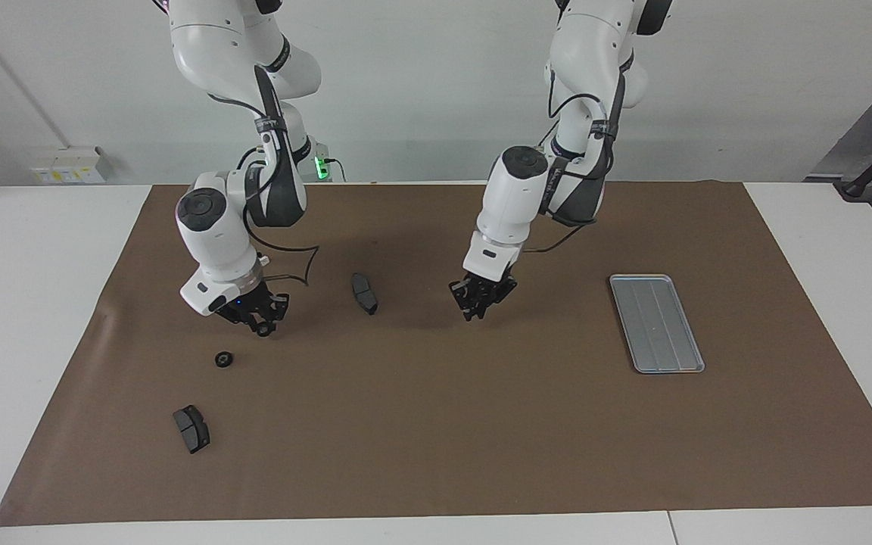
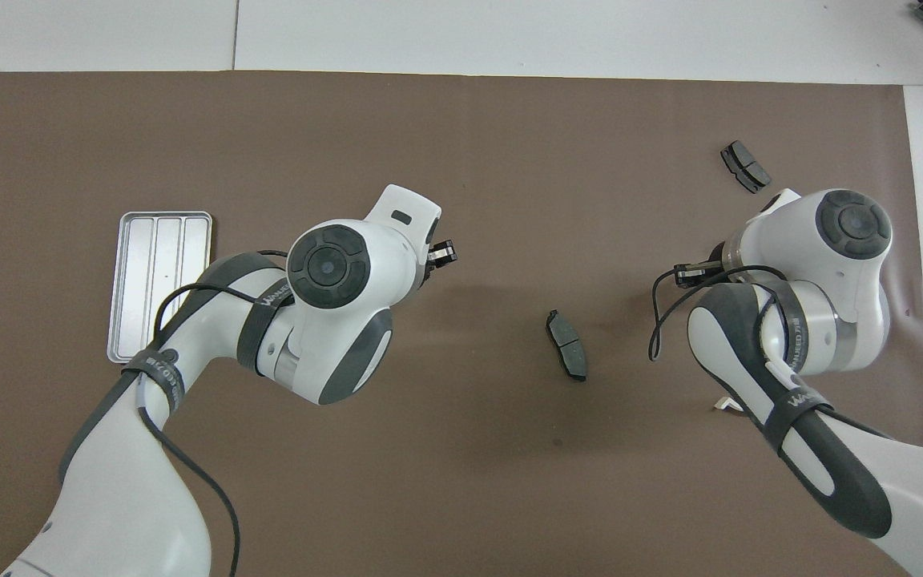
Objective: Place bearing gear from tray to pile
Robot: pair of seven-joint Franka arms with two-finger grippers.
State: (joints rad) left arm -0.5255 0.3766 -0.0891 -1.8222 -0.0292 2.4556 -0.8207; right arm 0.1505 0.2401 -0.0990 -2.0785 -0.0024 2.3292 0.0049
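Left gripper [image 1: 472, 312] shut, hanging at centre frame of the facing view; right gripper [image 1: 264, 327] low at centre left, wrist bent downward, fingers nearly together.

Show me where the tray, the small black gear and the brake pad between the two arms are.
tray [image 1: 671, 348]: facing view, on its ridged floor.
gear [image 1: 224, 359]: facing view, on its round top.
brake pad [image 2: 566, 344]: overhead view, on its flat middle.

Open mat [image 1: 481, 424] lies between the tray [image 1: 656, 323] and one brake pad [image 1: 364, 293]; the left claw [image 1: 479, 303] hangs there.
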